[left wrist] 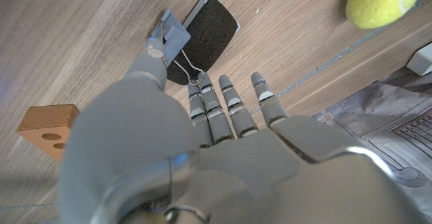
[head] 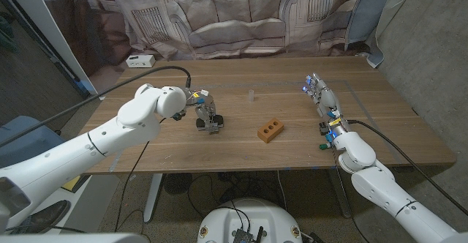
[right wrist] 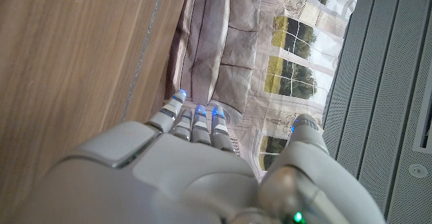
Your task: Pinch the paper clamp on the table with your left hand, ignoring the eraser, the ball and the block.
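The small black metal paper clamp (left wrist: 202, 38) with wire handles lies on the wooden bench (head: 241, 144) at about 9 o'clock from the orange block (head: 270, 131), and the left hand (head: 205, 115) fingers (left wrist: 229, 106) are closed on it, so I judge it light, stiff and springy, best pinched at the handles, while the right hand (head: 322, 100) waits released.

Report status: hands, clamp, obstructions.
Left hand at the clamp, grip unconfirmed. Right hand open, off to the side. Block nearby, not blocking.

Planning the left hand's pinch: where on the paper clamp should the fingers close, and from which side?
Likely on the wire handles of the paper clamp, from above: its black body lies flat on the table, and the left hand is already closed on it.
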Controlling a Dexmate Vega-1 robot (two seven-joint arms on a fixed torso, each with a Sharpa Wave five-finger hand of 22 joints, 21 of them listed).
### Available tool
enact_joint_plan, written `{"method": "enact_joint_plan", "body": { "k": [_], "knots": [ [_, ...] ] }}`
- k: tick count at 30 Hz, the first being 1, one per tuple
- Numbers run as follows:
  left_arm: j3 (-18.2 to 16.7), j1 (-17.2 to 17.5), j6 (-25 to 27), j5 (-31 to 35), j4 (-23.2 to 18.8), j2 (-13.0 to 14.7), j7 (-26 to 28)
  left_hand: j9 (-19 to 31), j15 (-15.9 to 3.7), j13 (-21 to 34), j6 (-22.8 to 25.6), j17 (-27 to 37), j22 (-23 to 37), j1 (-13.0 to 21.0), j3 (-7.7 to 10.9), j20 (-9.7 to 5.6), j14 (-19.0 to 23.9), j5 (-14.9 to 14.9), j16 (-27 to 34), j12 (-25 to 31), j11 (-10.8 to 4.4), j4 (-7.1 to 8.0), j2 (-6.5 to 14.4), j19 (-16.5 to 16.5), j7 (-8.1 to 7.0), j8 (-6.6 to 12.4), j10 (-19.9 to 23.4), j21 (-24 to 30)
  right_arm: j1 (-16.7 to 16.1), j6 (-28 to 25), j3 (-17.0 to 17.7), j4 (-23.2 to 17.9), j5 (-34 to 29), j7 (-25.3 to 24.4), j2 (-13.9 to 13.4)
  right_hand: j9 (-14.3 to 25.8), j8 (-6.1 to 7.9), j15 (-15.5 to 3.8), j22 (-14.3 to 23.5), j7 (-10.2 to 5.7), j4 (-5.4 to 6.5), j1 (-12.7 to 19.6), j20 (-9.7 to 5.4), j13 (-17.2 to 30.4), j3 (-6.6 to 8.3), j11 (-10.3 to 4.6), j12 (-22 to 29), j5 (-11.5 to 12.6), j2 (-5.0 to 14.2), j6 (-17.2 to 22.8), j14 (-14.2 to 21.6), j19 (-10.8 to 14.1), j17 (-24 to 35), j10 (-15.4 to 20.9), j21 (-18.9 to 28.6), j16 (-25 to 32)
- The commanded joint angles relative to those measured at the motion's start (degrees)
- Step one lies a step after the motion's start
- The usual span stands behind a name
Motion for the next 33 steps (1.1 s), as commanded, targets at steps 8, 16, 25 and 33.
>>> {"method": "enact_joint_plan", "body": {
  "k": [8, 16, 25, 33],
  "knots": [
    [-0.6, -2.1, 0.6, 0.1, -2.6, 1.0, -1.5, 0.2, -1.15, 0.2, 1.0, -0.1, 0.1, -0.3, -0.37, -0.52, 0.3, 0.0, 0.1, 0.2, -0.10, 0.39, -0.7, 0.7, 0.09, 0.08, 0.7, 0.5, 1.3, 2.0, 0.2, 2.1, 0.5, 1.3, 0.7, 0.2, -0.11, 0.22, 0.1, 0.11, 0.05, 0.6, 0.05, 0.1, -0.15, 0.34, 0.0, 0.1, -0.12, 0.6, 0.4, -0.1, 0.3, 0.4, 0.4, 0.0],
    [-1.6, -2.5, 1.0, 1.5, -4.2, 1.7, -2.0, 0.2, -1.08, 0.2, 1.2, -0.1, 0.1, -0.5, -0.55, -0.52, 0.4, 0.0, 0.0, 0.1, -0.14, 0.47, -0.8, 1.0, 0.10, -0.01, 0.9, 0.5, 1.9, 2.3, 0.1, 2.9, 0.5, 1.7, 0.9, 0.2, -0.10, 0.17, 0.1, 0.10, 0.05, 0.6, 0.05, 0.1, -0.15, 0.36, 0.0, 0.1, -0.09, 0.6, 0.4, -0.1, 0.3, 0.5, 0.4, 0.0],
    [-2.5, -2.9, 0.3, 2.4, -4.7, 1.5, -1.9, 0.2, -0.65, 0.2, 1.0, -0.1, 0.1, -0.7, -0.70, -0.33, 0.8, 0.1, -0.1, -0.2, -0.12, 0.59, -0.8, 1.0, -0.02, -0.26, 0.6, 0.3, 1.9, 2.7, 0.2, 3.3, 0.6, 1.5, 1.2, 0.2, -0.10, 0.16, 0.1, 0.16, 0.04, 0.7, 0.04, 0.1, -0.16, 0.31, 0.0, 0.1, -0.08, 0.6, 0.4, -0.1, 0.3, 0.5, 0.5, 0.0],
    [-3.7, -1.4, 1.8, 2.9, -5.2, 0.4, 1.0, 0.2, -0.56, 0.1, 1.8, 0.0, 0.2, 0.4, -0.28, -0.36, 2.1, 0.2, 0.1, -0.2, -0.42, 0.16, -0.1, 3.0, -0.52, -0.40, 1.6, 0.9, 1.5, 2.7, 0.3, 3.3, 0.8, 1.2, 1.4, 0.2, -0.09, 0.15, 0.1, 0.13, 0.04, 0.7, 0.02, 0.1, -0.17, 0.26, 0.0, 0.1, -0.07, 0.7, 0.4, -0.1, 0.3, 0.5, 0.5, 0.0]
  ]
}}
